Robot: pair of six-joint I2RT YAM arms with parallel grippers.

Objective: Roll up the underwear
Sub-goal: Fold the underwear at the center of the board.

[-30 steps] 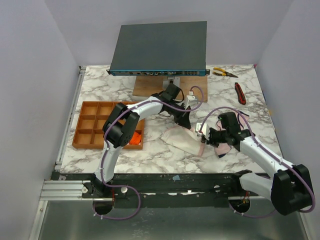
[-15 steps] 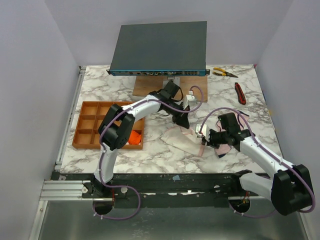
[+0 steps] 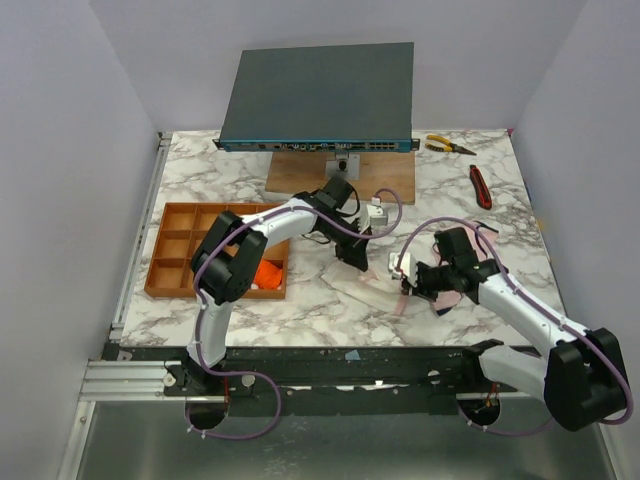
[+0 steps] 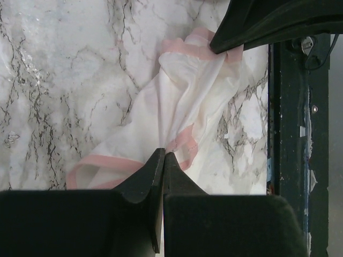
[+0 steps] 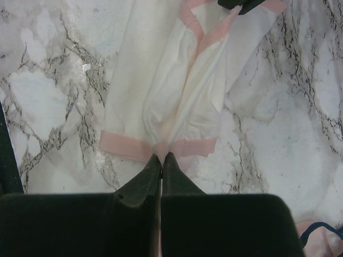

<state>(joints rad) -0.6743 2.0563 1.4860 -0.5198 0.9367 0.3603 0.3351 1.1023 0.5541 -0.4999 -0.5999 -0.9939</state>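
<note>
Marble-patterned table (image 3: 200, 180) fills the overhead view, with pale walls round it. At its far edge a flat grey box (image 3: 318, 95) sits above a wooden board (image 3: 300, 175). Yellow-handled pliers (image 3: 447, 145) lie at the far right corner, and a red-handled tool (image 3: 480, 186) lies near the right edge. A brown tray (image 3: 178, 212) with compartments stands by the left edge, with orange underwear (image 3: 265, 272) in its near right part. Cream underwear (image 3: 372, 288) with pink bands lies at the middle of the table, toward the near edge, between the two arms. The left gripper (image 3: 354, 260) comes down on its far left end and the right gripper (image 3: 405, 290) on its right end. From the left wrist, the left gripper (image 4: 163, 155) has its jaws pressed together on a pink band of the cream underwear (image 4: 182, 101), and the cloth gathers into folds at the tips. The garment runs over the marble to the right gripper (image 4: 220, 45) at its other pink edge, and a dark rail (image 4: 289, 134) along the table's edge shows on the right. From the right wrist, the right gripper (image 5: 161, 156) is likewise closed, pinching the pink hem of the cream underwear (image 5: 171, 80). The left gripper (image 5: 238, 5) sits at the opposite hem. Pink underwear (image 5: 321, 238) with dark edging peeks in at the lower right corner, apart from the cream one.
</note>
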